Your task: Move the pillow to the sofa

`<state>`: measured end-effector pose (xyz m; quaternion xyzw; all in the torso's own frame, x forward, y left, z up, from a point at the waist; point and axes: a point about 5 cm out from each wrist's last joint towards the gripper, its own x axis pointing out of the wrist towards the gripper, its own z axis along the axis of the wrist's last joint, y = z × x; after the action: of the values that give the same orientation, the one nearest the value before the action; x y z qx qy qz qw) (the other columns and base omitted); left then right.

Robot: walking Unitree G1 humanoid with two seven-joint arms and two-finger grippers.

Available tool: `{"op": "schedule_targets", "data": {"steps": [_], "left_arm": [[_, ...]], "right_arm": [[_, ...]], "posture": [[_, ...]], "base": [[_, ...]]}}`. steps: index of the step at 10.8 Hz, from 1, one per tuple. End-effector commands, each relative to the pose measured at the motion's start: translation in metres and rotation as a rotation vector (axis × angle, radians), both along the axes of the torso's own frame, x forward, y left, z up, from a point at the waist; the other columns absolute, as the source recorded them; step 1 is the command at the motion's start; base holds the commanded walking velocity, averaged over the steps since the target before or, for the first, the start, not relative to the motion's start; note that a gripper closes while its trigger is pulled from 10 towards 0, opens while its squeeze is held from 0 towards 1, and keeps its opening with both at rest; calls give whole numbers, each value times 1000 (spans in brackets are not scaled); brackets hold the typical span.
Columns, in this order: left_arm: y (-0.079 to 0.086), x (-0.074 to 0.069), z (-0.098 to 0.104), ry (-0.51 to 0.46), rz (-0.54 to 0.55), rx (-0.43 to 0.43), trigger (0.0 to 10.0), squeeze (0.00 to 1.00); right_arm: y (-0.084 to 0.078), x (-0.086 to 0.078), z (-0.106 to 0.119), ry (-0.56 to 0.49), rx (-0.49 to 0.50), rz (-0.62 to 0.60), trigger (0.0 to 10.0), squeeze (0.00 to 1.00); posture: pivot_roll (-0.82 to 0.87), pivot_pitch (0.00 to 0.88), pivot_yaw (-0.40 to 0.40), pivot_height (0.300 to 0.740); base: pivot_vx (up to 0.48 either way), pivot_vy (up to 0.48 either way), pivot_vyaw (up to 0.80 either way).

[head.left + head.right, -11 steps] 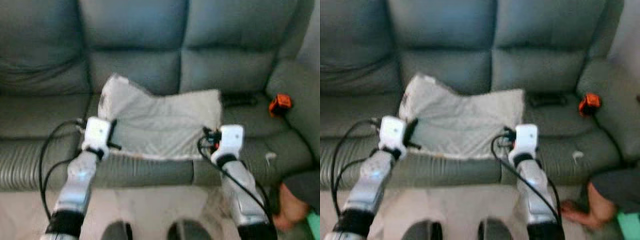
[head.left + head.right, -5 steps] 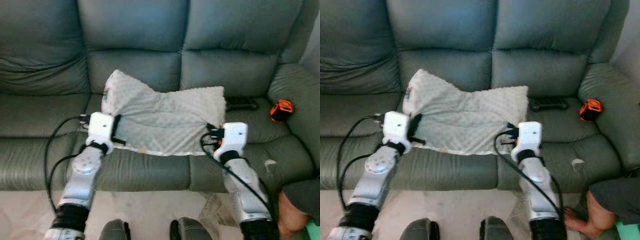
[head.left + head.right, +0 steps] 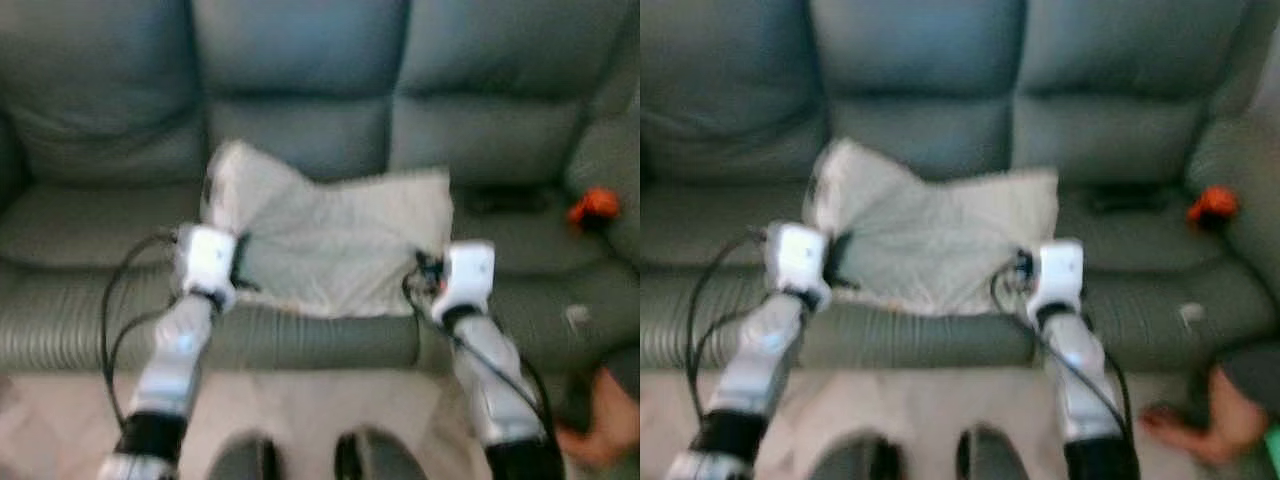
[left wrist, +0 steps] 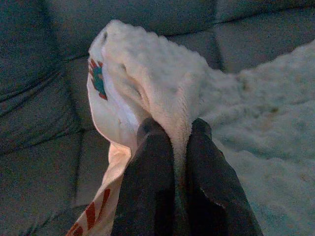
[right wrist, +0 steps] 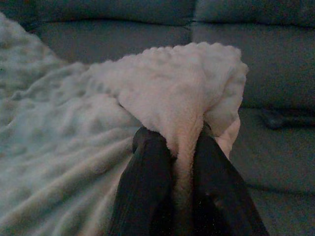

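Pillow (image 3: 335, 235) held up in front of sofa (image 3: 300, 100), both claws pinching it.

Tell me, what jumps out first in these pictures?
A pale fluffy pillow is held up in front of a big grey-green sofa. The left gripper and right gripper each pinch a corner of it. An orange object sits by the sofa's right armrest.

View is blurred. A pale pillow (image 3: 335, 240) is held up in front of a grey-green sofa (image 3: 300, 90), centre of frame. My left arm (image 3: 175, 355) rises from lower left to the pillow's left edge; my right arm (image 3: 490, 375) from lower right to its right edge. An orange object (image 3: 592, 208) sits at the right, on the seat.
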<state>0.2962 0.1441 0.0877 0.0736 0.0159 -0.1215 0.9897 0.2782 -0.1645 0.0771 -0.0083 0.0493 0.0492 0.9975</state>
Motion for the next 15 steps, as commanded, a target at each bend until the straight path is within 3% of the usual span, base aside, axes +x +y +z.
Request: {"op": "schedule_targets", "data": {"steps": [1,6,15], "left_arm": [[4,2,9,-45,9,10,10000,0],[1,2,11,-55,-11,-6,10000,0],[0,0,11,-61,-2,-29,10000,0]], "right_arm": [[6,2,7,-36,15,13,10000,0],[7,2,6,-29,19,13,10000,0],[10,-2,4,-24,21,32,10000,0]], "posture": [[-107,132,-32,740],[-111,150,-35,740],[-112,155,-35,740]], "base": [[0,0,0],[0,0,0],[232,0,0]]}}
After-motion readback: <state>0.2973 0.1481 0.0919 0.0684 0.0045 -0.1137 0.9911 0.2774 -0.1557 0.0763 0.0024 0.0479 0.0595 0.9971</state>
